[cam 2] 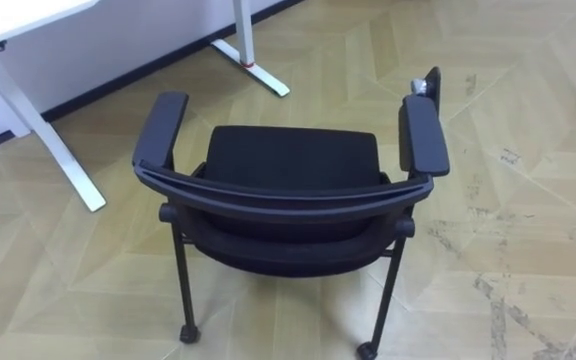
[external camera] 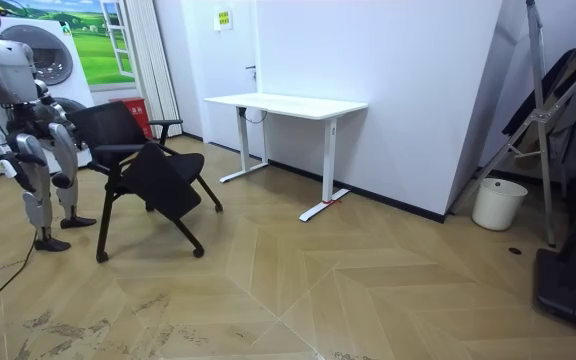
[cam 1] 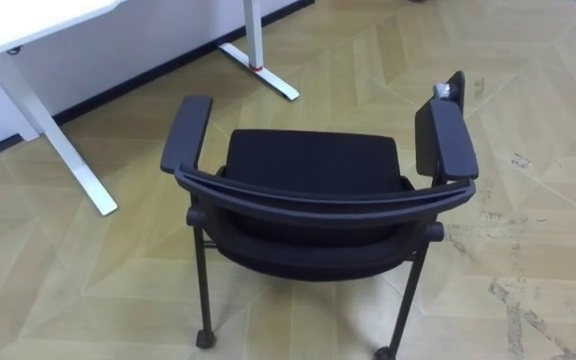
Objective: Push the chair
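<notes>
A black chair point(cam 1: 313, 190) with two padded armrests stands right in front of me, its curved backrest point(cam 1: 328, 205) nearest to me and its seat facing away. It rests on thin black legs with small castors point(cam 1: 205, 339). In the room view I stand upright just behind the chair point(external camera: 143, 165) at the room view's left. My right hand point(external camera: 4, 150) hangs low at my side, apart from the chair and too small to read.
A white desk point(cam 1: 28, 25) on white legs point(cam 1: 68, 150) stands ahead on my left against the wall, with its foot point(cam 1: 260, 70) on the floor beyond the chair. Wooden herringbone floor lies open to the right. A white bin point(external camera: 499, 203) stands far off.
</notes>
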Tool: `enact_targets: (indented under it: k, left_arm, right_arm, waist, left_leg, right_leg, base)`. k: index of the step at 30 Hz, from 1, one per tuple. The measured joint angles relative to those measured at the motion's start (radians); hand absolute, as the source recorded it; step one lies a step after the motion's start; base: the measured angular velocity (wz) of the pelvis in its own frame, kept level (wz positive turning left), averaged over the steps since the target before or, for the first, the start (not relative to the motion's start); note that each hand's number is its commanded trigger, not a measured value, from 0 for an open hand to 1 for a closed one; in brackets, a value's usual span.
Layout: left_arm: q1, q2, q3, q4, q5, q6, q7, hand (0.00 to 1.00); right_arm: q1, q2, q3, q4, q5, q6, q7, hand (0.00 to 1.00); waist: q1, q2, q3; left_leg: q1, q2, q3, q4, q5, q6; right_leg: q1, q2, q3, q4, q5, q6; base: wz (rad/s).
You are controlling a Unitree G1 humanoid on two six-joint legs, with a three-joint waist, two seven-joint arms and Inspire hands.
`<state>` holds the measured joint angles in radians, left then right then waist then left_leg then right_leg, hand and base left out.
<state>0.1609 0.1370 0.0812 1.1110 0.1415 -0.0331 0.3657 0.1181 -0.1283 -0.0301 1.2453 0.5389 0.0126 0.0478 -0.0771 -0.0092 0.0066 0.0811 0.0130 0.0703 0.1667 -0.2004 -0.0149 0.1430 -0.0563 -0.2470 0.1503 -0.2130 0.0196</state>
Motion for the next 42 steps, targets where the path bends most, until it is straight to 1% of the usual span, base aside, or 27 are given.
enact_targets:
  k: [2,3,5,7,8,9,10,11,12,13,14,15,17,18,19,21,23,24,25,26,27,29,31,32,35,38,42]
  left_arm:
    - [-0.003,0.025,0.007,-0.028,0.015,0.000,0.043,0.00]
    - [-0.006,0.031,0.008,-0.033,0.020,0.000,0.049,0.00]
    - [-0.028,0.044,0.026,-0.032,0.020,-0.001,0.076,0.00]
    - [-0.044,0.053,0.036,-0.035,0.020,-0.002,0.098,0.00]
    - [-0.047,0.060,0.050,-0.061,0.036,-0.001,0.102,0.00]
    - [-0.048,0.061,0.065,-0.081,0.059,-0.001,0.102,0.00]
    - [-0.051,0.069,0.080,-0.119,0.105,-0.002,0.109,0.00]
    - [-0.060,0.082,0.081,-0.138,0.144,-0.006,0.121,0.00]
    - [-0.063,0.087,0.081,-0.142,0.160,-0.010,0.129,0.00]
    - [-0.071,0.097,0.082,-0.143,0.188,-0.012,0.137,0.00]
    - [-0.084,0.103,0.082,-0.149,0.203,-0.010,0.145,0.00]
    - [-0.086,0.105,0.081,-0.162,0.204,-0.010,0.148,0.00]
    - [-0.086,0.106,0.081,-0.264,0.205,-0.007,0.154,0.00]
    - [-0.086,0.106,0.081,-0.296,0.206,-0.007,0.154,0.00]
    - [-0.090,0.106,0.081,-0.345,0.222,-0.010,0.159,0.00]
    - [-0.103,0.107,0.080,-0.370,0.268,-0.012,0.170,0.00]
    - [-0.118,0.107,0.071,-0.427,0.322,-0.009,0.170,0.00]
    - [-0.122,0.108,0.068,-0.439,0.332,-0.009,0.170,0.00]
    - [-0.121,0.108,0.060,-0.482,0.334,-0.007,0.169,0.00]
    - [-0.120,0.108,0.050,-0.535,0.343,-0.004,0.168,0.00]
    - [-0.121,0.108,0.045,-0.561,0.355,0.000,0.168,0.00]
    - [-0.122,0.110,0.025,-0.662,0.381,0.011,0.167,0.00]
    - [-0.124,0.110,0.021,-0.701,0.416,0.014,0.166,0.00]
    - [-0.124,0.110,0.011,-0.725,0.438,0.021,0.164,0.00]
    - [-0.124,0.112,-0.016,-0.767,0.505,0.032,0.148,0.00]
    - [-0.124,0.112,-0.041,-0.770,0.532,0.036,0.139,0.00]
    - [-0.123,0.112,-0.064,-0.772,0.586,0.038,0.106,0.00]
  right_arm:
    - [0.001,-0.005,-0.026,0.001,0.002,0.002,-0.001,0.00]
    - [0.001,-0.008,-0.032,0.004,0.004,0.003,-0.001,0.00]
    - [0.001,-0.024,-0.041,0.008,0.005,0.010,0.002,0.00]
    - [0.001,-0.033,-0.062,0.008,0.004,0.010,0.007,0.00]
    - [0.001,-0.036,-0.084,0.005,-0.005,0.010,0.007,0.00]
    - [0.001,-0.037,-0.101,0.005,-0.017,0.010,0.007,0.00]
    - [0.001,-0.042,-0.122,0.004,-0.033,0.010,0.005,0.00]
    - [0.000,-0.048,-0.128,0.002,-0.038,0.009,0.000,0.00]
    - [0.000,-0.051,-0.130,-0.001,-0.042,0.009,-0.003,0.00]
    - [0.000,-0.059,-0.130,-0.005,-0.049,0.008,-0.002,0.00]
    - [0.001,-0.062,-0.129,-0.005,-0.056,0.006,-0.003,0.00]
    - [0.001,-0.063,-0.129,-0.004,-0.053,0.006,-0.003,0.00]
    - [0.003,-0.063,-0.129,-0.004,-0.035,0.006,-0.003,0.00]
    - [0.001,-0.063,-0.129,-0.004,-0.035,0.006,-0.003,0.00]
    - [-0.004,-0.063,-0.129,-0.004,-0.035,0.005,-0.002,0.00]
    - [-0.010,-0.062,-0.129,-0.004,-0.034,-0.001,-0.001,0.00]
    - [-0.018,-0.061,-0.129,-0.005,-0.032,-0.002,0.003,0.00]
    - [-0.020,-0.061,-0.129,-0.004,-0.030,-0.002,0.005,0.00]
    - [-0.021,-0.061,-0.129,-0.004,-0.021,-0.002,0.010,0.00]
    - [-0.021,-0.061,-0.129,-0.002,-0.013,-0.001,0.010,0.00]
    - [-0.022,-0.061,-0.129,-0.002,-0.011,-0.001,0.010,0.00]
    - [-0.024,-0.062,-0.129,0.000,-0.011,0.004,0.018,0.00]
    - [-0.024,-0.062,-0.129,0.000,-0.010,0.007,0.028,0.00]
    - [-0.020,-0.062,-0.129,0.000,0.005,0.008,0.032,0.00]
    - [-0.020,-0.063,-0.129,0.008,0.015,0.012,0.038,0.00]
    - [-0.020,-0.063,-0.129,0.007,0.015,0.012,0.039,0.00]
    - [-0.019,-0.062,-0.125,0.007,0.015,0.011,0.040,0.00]
  waist:
    - [-0.001,0.007,0.0004]
    - [-0.001,0.009,0.0004]
    - [-0.001,0.027,0.0003]
    - [-0.003,0.040,0.0000]
    - [-0.004,0.049,-0.0003]
    - [-0.005,0.051,-0.0011]
    - [-0.003,0.054,-0.0025]
    - [0.000,0.059,-0.0006]
    - [0.001,0.062,0.0009]
    - [-0.001,0.069,0.0023]
    - [-0.003,0.074,0.0017]
    - [-0.004,0.075,0.0016]
    - [-0.003,0.080,-0.0026]
    - [-0.003,0.079,-0.0027]
    - [-0.002,0.073,0.0005]
    - [-0.001,0.068,-0.0023]
    - [-0.002,0.061,-0.0044]
    - [-0.003,0.061,-0.0047]
    - [-0.003,0.058,-0.0066]
    - [-0.003,0.057,-0.0072]
    - [-0.005,0.057,-0.0072]
    - [-0.007,0.058,-0.0081]
    - [-0.012,0.061,-0.0076]
    - [-0.016,0.064,-0.0089]
    - [-0.030,0.068,-0.0103]
    - [-0.036,0.070,-0.0118]
    - [-0.037,0.070,-0.0100]
  left_leg:
    - [0.000,0.000,0.000,0.000,-0.001,0.001]
    - [0.000,0.000,0.000,0.001,-0.002,0.002]
    - [0.002,0.000,0.000,0.002,-0.002,0.003]
    - [0.004,0.000,0.000,0.003,-0.002,0.003]
    - [0.003,0.001,0.001,0.005,-0.002,0.003]
    - [0.002,0.001,0.001,0.006,-0.002,0.003]
    - [0.002,0.001,0.001,0.005,-0.002,0.003]
    - [0.002,0.001,0.003,0.004,-0.002,0.003]
    - [0.002,0.001,0.004,0.003,-0.002,0.003]
    - [0.002,0.001,0.006,0.003,-0.002,0.003]
    - [0.002,0.000,0.007,0.003,-0.002,0.003]
    - [0.001,0.000,0.007,0.003,-0.002,0.003]
    - [0.001,0.001,0.007,0.007,-0.002,0.003]
    - [0.000,0.001,0.006,0.010,-0.002,0.003]
    - [0.000,0.000,0.006,0.012,-0.002,0.003]
    - [0.000,0.000,0.005,0.013,-0.002,0.003]
    - [-0.004,0.000,0.006,0.015,-0.002,0.003]
    - [-0.004,0.000,0.005,0.015,-0.002,0.003]
    - [-0.004,0.000,0.005,0.016,-0.002,0.003]
    - [-0.004,0.000,0.002,0.017,-0.002,0.003]
    - [-0.004,0.000,0.000,0.017,-0.002,0.003]
    - [-0.005,-0.001,-0.004,0.020,-0.002,0.003]
    - [-0.003,-0.001,-0.007,0.020,-0.002,0.003]
    - [-0.003,-0.001,-0.008,0.021,-0.002,0.003]
    - [-0.010,-0.001,-0.013,0.021,-0.002,0.003]
    - [-0.017,-0.001,-0.014,0.021,-0.002,0.003]
    - [-0.018,-0.001,-0.014,0.021,-0.002,0.003]
  right_leg:
    - [0.002,0.000,-0.002,0.001,0.000,0.000]
    - [0.002,0.000,-0.002,0.003,0.000,0.000]
    - [0.005,0.000,-0.001,0.005,0.002,0.000]
    - [0.006,0.000,0.000,0.005,0.003,0.000]
    - [0.006,0.000,-0.001,0.006,0.003,0.000]
    - [0.005,0.000,-0.002,0.006,0.003,0.000]
    - [0.003,0.000,0.000,0.006,0.003,0.000]
    - [0.001,0.000,0.003,0.007,0.003,0.000]
    - [0.000,0.000,0.003,0.007,0.003,0.000]
    - [0.000,0.000,0.002,0.007,0.003,0.000]
    - [0.000,-0.001,0.000,0.007,0.003,0.000]
    - [0.000,-0.001,-0.001,0.006,0.003,0.000]
    - [-0.002,-0.001,0.001,0.004,0.003,0.000]
    - [-0.003,-0.001,0.000,0.004,0.003,0.000]
    - [-0.001,-0.002,0.000,0.004,0.003,0.000]
    - [0.000,-0.002,0.001,0.003,0.003,0.000]
    - [-0.003,-0.002,0.000,0.003,0.003,0.000]
    - [-0.003,-0.002,-0.001,0.003,0.003,0.000]
    - [0.000,-0.002,0.000,0.003,0.003,0.000]
    - [0.001,-0.002,-0.001,0.003,0.003,0.000]
    - [0.001,-0.002,-0.001,0.003,0.003,0.000]
    - [0.001,-0.002,-0.001,0.003,0.003,0.000]
    - [0.009,-0.001,-0.003,0.003,0.003,0.000]
    - [0.012,-0.001,-0.004,0.002,0.003,0.000]
    - [0.007,0.000,-0.004,0.002,0.003,0.000]
    - [0.001,0.000,-0.003,0.004,0.003,0.000]
    - [0.000,0.000,-0.002,0.003,0.003,-0.001]
  base:
    - [0.06]
    - [0.00]
    - [0.00]
    - [0.00]
    - [0.00]
    - [0.00]
    - [0.00]
    - [-0.04]
    - [-0.06]
    - [-0.04]
    - [0.00]
    - [0.00]
    - [0.00]
    - [0.03]
    - [0.00]
    - [0.00]
    - [0.00]
    - [0.00]
    - [0.00]
    - [0.00]
    - [0.05]
    - [0.02]
    - [0.03]
    - [0.06]
    - [0.07]
    - [0.00]
    - [0.00]
